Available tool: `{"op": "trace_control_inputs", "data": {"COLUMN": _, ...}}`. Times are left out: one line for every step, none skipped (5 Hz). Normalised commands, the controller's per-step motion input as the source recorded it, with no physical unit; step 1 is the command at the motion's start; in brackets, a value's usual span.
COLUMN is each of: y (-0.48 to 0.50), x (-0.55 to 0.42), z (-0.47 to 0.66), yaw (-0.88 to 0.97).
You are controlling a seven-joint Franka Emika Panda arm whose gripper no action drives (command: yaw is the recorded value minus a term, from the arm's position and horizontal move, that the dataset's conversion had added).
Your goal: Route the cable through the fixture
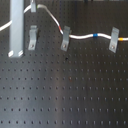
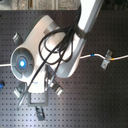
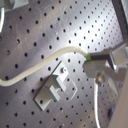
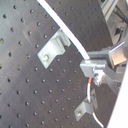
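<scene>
Pinching the cable (image 3: 45,65), the gripper (image 3: 89,65) hovers beside 1 fixture (image 3: 54,90) (untouched).

This is a lab or engineering test bench. The surface (image 1: 65,95) is a black metal breadboard drilled with a regular grid of small holes, the kind used for bolting down hardware. Small grey metal clips (image 1: 65,39) stand fixed to it, and the tall pale bar is part of the robot's gripper, hovering above it. In the second exterior view a white robot arm (image 2: 55,45) with looped black wiring fills the middle.
</scene>
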Motion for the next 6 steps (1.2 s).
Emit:
{"op": "trace_control_inputs", "data": {"y": 0.008, "x": -0.300, "z": 0.33, "yaw": 0.75}}
{"op": "trace_control_inputs", "data": {"y": 0.039, "x": -0.335, "z": 0.32, "yaw": 0.74}}
{"op": "trace_control_inputs", "data": {"y": 0.073, "x": -0.324, "z": 0.33, "yaw": 0.75}}
{"op": "trace_control_inputs", "data": {"y": 0.098, "x": -0.305, "z": 0.35, "yaw": 0.77}}
{"op": "trace_control_inputs", "data": {"y": 0.125, "x": -0.283, "z": 0.36, "yaw": 0.79}}
{"op": "trace_control_inputs", "data": {"y": 0.196, "x": 0.009, "z": 0.04, "yaw": 0.00}}
